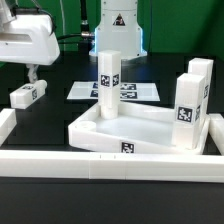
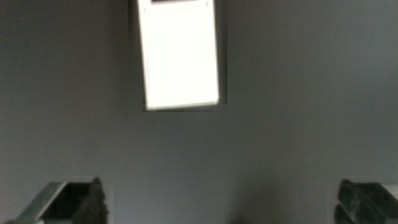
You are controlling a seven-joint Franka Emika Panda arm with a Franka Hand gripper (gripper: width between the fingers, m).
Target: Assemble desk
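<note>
The white rimmed tabletop [image 1: 140, 128] lies upside down in the middle of the table. Three tagged white leg blocks stand upright in its corners: one at the far left corner [image 1: 108, 82] and two on the exterior view's right [image 1: 189, 105] [image 1: 201, 72]. A fourth leg block [image 1: 27, 94] lies loose on the black table at the exterior view's left. My gripper [image 1: 35, 76] hangs just above and behind it, open and empty. In the wrist view the loose leg [image 2: 183, 55] shows as a long white bar ahead of the wide-apart fingertips [image 2: 71, 203], with my gripper [image 2: 221, 205] over bare table.
The low white border wall [image 1: 110, 160] runs along the front and turns back at the exterior view's left [image 1: 6, 122]. The marker board [image 1: 140, 91] lies flat behind the tabletop. The robot base [image 1: 118, 25] stands at the back.
</note>
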